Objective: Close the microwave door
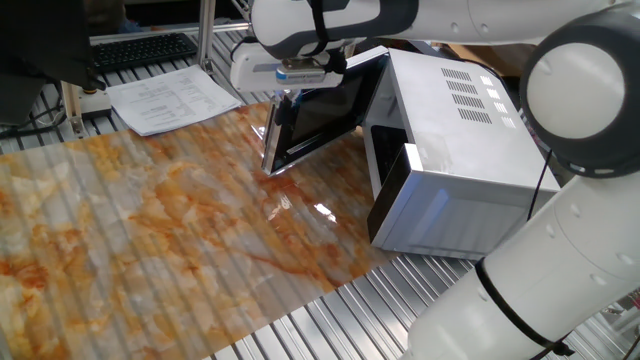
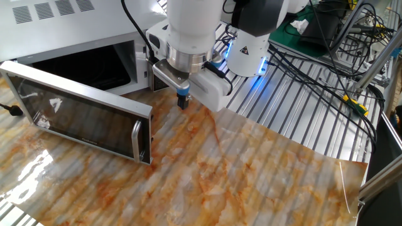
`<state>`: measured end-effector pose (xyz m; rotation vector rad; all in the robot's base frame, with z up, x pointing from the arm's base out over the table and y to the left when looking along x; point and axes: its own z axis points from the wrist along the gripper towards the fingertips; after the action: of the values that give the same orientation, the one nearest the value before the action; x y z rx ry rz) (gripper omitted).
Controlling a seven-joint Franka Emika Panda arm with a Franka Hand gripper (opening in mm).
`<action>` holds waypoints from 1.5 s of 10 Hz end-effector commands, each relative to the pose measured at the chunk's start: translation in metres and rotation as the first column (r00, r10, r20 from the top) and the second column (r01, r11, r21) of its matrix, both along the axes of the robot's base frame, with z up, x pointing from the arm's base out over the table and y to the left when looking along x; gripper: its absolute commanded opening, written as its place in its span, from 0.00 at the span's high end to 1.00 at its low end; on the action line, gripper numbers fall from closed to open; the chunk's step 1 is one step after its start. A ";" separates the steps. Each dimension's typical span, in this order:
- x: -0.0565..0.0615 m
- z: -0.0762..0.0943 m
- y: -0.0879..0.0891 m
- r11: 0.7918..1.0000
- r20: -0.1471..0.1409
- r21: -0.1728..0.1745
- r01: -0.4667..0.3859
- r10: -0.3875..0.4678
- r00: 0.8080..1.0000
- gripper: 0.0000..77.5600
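Beside microwave (image 2: 69, 37), microwave door (image 2: 78, 119) swung wide, long axis horizontal, gripper (image 2: 183, 102) closed, empty

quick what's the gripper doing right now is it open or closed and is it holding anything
Gripper: fingers look closed together, holding nothing; it hangs above the table beside the open microwave door, not touching its handle.

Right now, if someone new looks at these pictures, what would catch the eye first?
First, the microwave door, swung wide open over the marbled orange table cover, its bar handle at the free edge. Next, the white arm's gripper, pointing down just beyond that edge, apart from the door. Behind stands the silver microwave, its dark cavity exposed.
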<state>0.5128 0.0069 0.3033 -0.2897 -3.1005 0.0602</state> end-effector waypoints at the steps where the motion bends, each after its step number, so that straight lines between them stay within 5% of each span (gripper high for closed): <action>1: 0.013 0.007 0.006 1.000 0.004 0.001 0.017 -0.017 1.000 1.00; 5: 0.030 0.012 0.005 1.000 0.007 0.000 0.019 -0.019 1.000 1.00; 9: 0.031 0.013 0.006 0.999 0.023 0.000 0.034 -0.034 0.999 1.00; 11: 0.031 0.013 0.006 0.999 0.063 0.040 0.032 -0.034 0.997 1.00; 15: 0.031 0.013 0.006 0.985 0.045 0.060 0.164 -0.167 0.985 1.00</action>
<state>0.5431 0.0128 0.3149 -0.5025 -3.1199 -0.0145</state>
